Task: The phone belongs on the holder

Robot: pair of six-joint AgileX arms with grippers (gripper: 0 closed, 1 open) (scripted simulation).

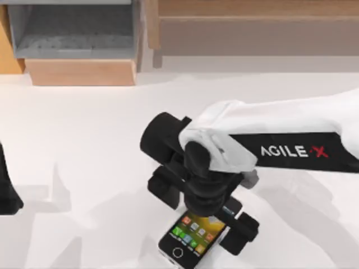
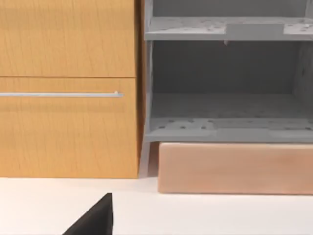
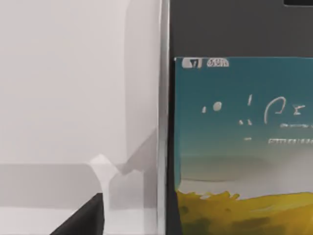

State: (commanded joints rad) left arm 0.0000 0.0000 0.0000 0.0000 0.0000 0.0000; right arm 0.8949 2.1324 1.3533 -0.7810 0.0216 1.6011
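Note:
The phone (image 1: 190,236) lies face up near the table's front edge, middle, showing an orange-yellow screen, icon rows and a round home button. My right gripper (image 1: 203,216) hangs directly over its upper half, open, with a black finger on each long side of the phone. In the right wrist view the phone's screen (image 3: 239,147) is very close, and one dark fingertip (image 3: 83,220) stands apart from its silver edge. The holder is out of view. My left arm (image 1: 7,190) is parked at the table's left edge, and a dark fingertip (image 2: 93,220) shows in its wrist view.
At the back left stand a grey shelf unit (image 1: 73,28) and a wooden block (image 1: 81,72) under it. A wooden cabinet (image 1: 252,28) runs along the back right. The left wrist camera faces a drawer front (image 2: 68,88) and the grey shelf (image 2: 225,98).

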